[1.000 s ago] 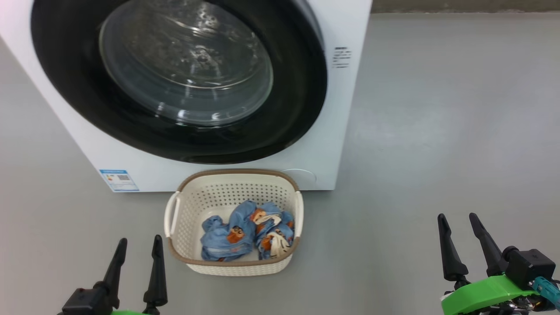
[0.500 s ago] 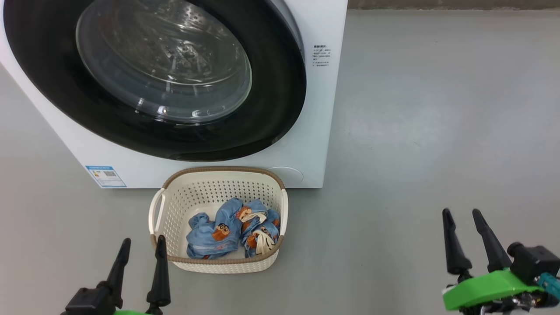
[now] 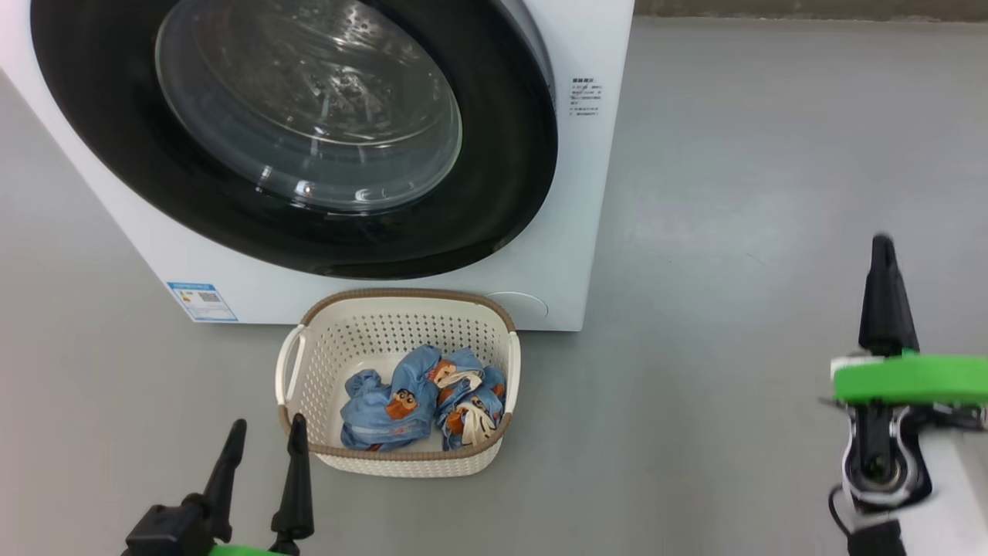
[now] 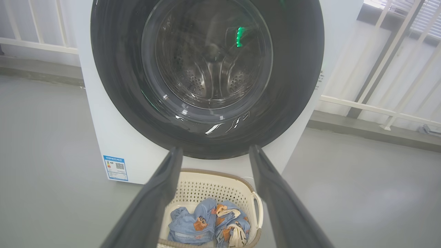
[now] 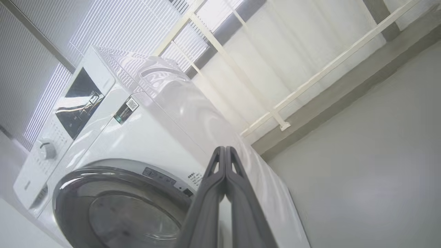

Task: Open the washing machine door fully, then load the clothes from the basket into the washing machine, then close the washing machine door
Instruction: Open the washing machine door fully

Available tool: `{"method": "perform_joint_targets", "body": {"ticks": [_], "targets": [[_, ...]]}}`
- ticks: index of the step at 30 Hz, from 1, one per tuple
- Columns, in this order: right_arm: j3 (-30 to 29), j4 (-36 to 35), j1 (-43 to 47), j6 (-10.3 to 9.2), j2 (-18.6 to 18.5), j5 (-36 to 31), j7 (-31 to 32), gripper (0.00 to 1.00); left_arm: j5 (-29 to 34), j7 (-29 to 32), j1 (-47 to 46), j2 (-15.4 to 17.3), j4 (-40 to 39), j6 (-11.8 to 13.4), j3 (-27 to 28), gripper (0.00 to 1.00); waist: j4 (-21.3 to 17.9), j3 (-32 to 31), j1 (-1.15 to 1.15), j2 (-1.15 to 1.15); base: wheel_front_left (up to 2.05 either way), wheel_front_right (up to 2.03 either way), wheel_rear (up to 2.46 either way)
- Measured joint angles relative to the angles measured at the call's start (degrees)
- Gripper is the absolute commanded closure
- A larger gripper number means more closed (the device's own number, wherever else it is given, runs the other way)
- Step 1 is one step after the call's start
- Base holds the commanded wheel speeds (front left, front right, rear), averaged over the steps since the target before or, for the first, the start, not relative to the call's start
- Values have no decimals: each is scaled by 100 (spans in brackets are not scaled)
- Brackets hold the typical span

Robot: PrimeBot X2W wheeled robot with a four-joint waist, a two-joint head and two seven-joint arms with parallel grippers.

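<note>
Left hand [image 3: 268, 422] spread just beside the basket [image 3: 409, 464]; right hand [image 3: 882, 244] pressed together, well to its right

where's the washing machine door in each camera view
Head view: washing machine door fills the upper left, above the basket.
Left wrist view: door spans the top centre.
Right wrist view: door at lower left, tilted.
Shared landmark: small printed label beside the door's rim.
</note>
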Motion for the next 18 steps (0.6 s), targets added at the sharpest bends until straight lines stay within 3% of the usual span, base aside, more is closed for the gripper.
{"method": "perform_joint_targets", "body": {"ticks": [7,14,18], "targets": [[73,175,-1090,0,-9,1317,-36,100,-166,0,-187,-1,-8,21,-194,0,106,137,0,0,0,0,0],[825,277,-2488,0,-660,2954,-23,100,-405,-1,-500,1,-49,86,-502,0,294,499,0,0,0,0,0],[1396,263,-3006,0,-1073,3648,457,100,-521,-1,-671,-3,-71,143,-705,0,456,704,0,0,0,0,0]]}}
